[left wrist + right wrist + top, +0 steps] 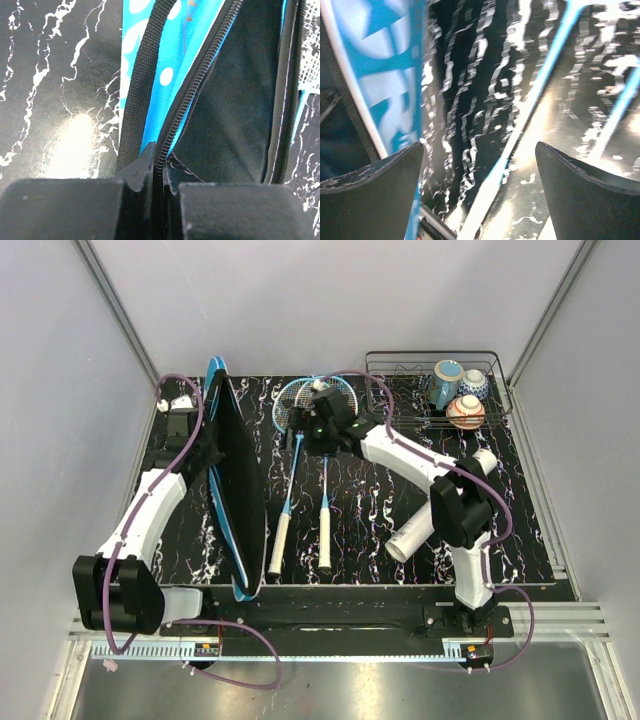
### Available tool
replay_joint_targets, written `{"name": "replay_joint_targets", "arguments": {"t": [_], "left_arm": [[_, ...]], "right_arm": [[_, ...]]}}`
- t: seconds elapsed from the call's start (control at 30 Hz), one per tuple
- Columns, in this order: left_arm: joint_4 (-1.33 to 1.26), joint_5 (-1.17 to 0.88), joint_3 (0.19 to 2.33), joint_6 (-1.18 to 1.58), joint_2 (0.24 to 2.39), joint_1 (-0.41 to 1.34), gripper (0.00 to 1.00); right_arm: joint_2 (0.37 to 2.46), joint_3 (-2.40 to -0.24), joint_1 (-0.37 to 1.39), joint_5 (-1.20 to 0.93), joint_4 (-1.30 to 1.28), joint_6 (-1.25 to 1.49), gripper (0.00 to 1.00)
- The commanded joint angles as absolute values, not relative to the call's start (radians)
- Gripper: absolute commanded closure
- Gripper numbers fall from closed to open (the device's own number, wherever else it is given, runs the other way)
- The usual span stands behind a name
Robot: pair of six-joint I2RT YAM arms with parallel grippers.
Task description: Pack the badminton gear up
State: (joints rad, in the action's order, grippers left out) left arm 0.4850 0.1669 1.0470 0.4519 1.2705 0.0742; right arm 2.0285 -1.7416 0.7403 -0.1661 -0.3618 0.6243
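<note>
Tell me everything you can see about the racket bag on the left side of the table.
The racket bag is long and narrow, made of bright blue fabric with white print outside and a black lining inside. It lies lengthwise on the dark marbled table, just left of the two rackets. Its zipper is undone, and one side stands lifted, showing the black interior. The left gripper is shut on the bag's zipper edge.
</note>
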Motion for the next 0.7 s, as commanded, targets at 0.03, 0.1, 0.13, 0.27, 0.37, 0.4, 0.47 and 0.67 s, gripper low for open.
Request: {"name": "replay_joint_targets", "arguments": {"t": [0.03, 0.1, 0.13, 0.27, 0.37, 0.4, 0.47, 0.67], "left_arm": [[0.505, 0.236, 1.072, 0.469, 1.299, 0.052, 1.00], [0.506, 0.229, 1.065, 0.488, 1.299, 0.035, 1.00], [0.505, 0.224, 1.060, 0.489, 1.298, 0.031, 1.00], [0.505, 0.230, 1.040, 0.508, 1.296, 0.020, 1.00], [0.521, 0.218, 1.054, 0.531, 1.308, 0.011, 1.00], [0.532, 0.213, 1.058, 0.532, 1.318, 0.005, 1.00], [0.541, 0.195, 1.069, 0.537, 1.324, 0.002, 1.00], [0.542, 0.195, 1.063, 0.543, 1.316, -0.025, 1.00]], "right_arm": [[2.063, -1.704, 0.667, -0.106, -0.316, 0.702, 0.00], [2.118, -1.753, 0.667, -0.042, -0.378, 0.756, 0.00], [2.178, -1.828, 0.667, -0.025, -0.455, 0.762, 0.00], [2.279, -1.928, 0.686, 0.007, -0.535, 0.818, 0.08], [2.351, -2.038, 0.721, 0.167, -0.662, 0.848, 0.12], [2.367, -2.074, 0.729, 0.214, -0.692, 0.859, 0.14], [2.402, -2.104, 0.755, 0.259, -0.713, 0.868, 0.18], [2.509, -2.250, 0.819, 0.380, -0.799, 0.874, 0.33]]}}
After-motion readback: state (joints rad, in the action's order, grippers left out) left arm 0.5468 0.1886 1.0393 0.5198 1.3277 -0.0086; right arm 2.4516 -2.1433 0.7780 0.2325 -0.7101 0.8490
